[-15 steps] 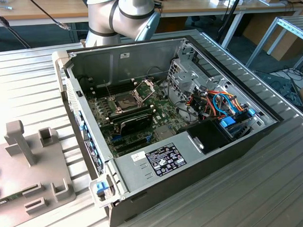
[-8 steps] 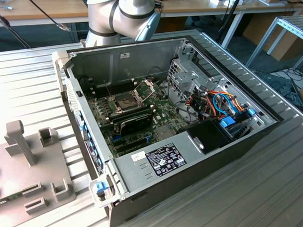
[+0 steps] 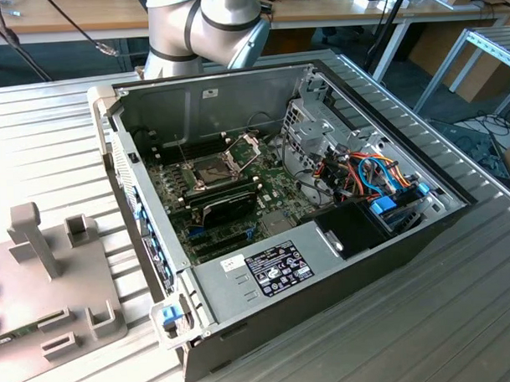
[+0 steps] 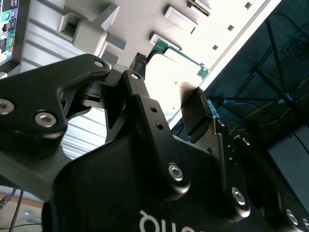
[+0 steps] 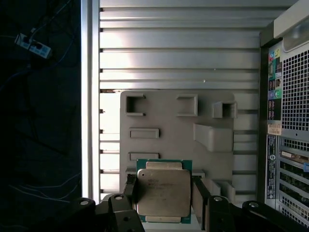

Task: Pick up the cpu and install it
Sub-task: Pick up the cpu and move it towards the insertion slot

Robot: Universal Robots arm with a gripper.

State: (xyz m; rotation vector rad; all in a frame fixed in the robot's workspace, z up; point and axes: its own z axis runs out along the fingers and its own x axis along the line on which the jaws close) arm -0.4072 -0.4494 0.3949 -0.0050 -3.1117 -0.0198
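We see the cpu (image 5: 163, 192) pinched by the gripper (image 5: 164, 180) in the first wrist view. One black finger (image 5: 200, 195) lies against each of two opposite green edges, so the jaws stand about half open and hold the chip.

Its dull metal top faces that camera, and it lies flat, parallel to the grey plate (image 5: 169, 121) behind it. The cpu covers part of the plate's edge nearest the gripper. It hangs well above the plate.

The cpu is nearly square, only a little longer one way. That long axis runs along the fingers, across the ribs of the table (image 5: 169, 43) and parallel to the port-studded rear wall of the case (image 5: 294, 96). The fingers therefore press on its long sides, and the small tabs of the metal lid sit at its two short ends.

In the second wrist view we look past the gripper's black body. A green edge of the cpu (image 4: 179, 53) shows beyond the fingertips, its top washed out by glare.

In the exterior view the plate (image 3: 82, 289) sits on the table at the exterior view's left, just beside the open case. Inside the case, the green board (image 3: 272, 190) carries the socket (image 3: 212, 169), which lies open with its frame (image 3: 247, 145) tilted up. The arm (image 3: 207, 25) rises behind the case.
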